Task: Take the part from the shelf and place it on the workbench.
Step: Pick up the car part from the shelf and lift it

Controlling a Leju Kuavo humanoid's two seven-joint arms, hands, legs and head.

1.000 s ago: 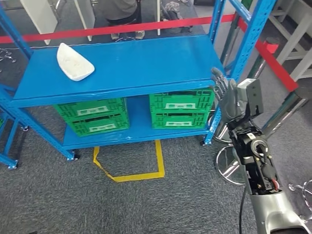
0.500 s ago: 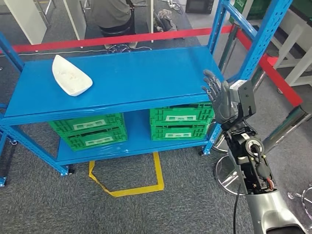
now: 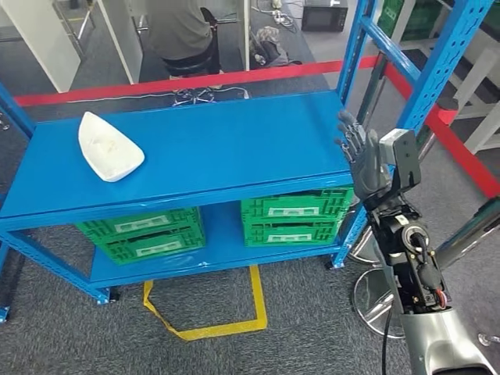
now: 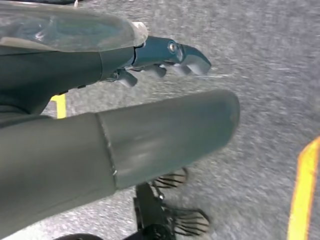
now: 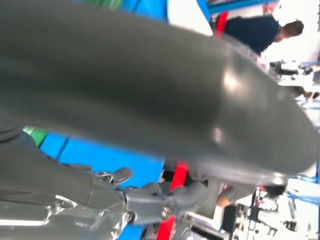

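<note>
Blue shelf (image 3: 194,148) on grey carpet, white part (image 3: 108,146) at its far left. My right hand (image 3: 361,156) raised by the right corner, fingers spread, empty. Left hand (image 4: 113,150) blurry, seemingly open.

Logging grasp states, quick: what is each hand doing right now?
Left hand: open, holding nothing.
Right hand: open, fingers spread, holding nothing.

The view has shifted; the right robot hand (image 3: 361,156) stays raised, empty.

Seated person (image 3: 180,31) cut off by edge; lower crates (image 3: 141,234) half hidden.
</note>
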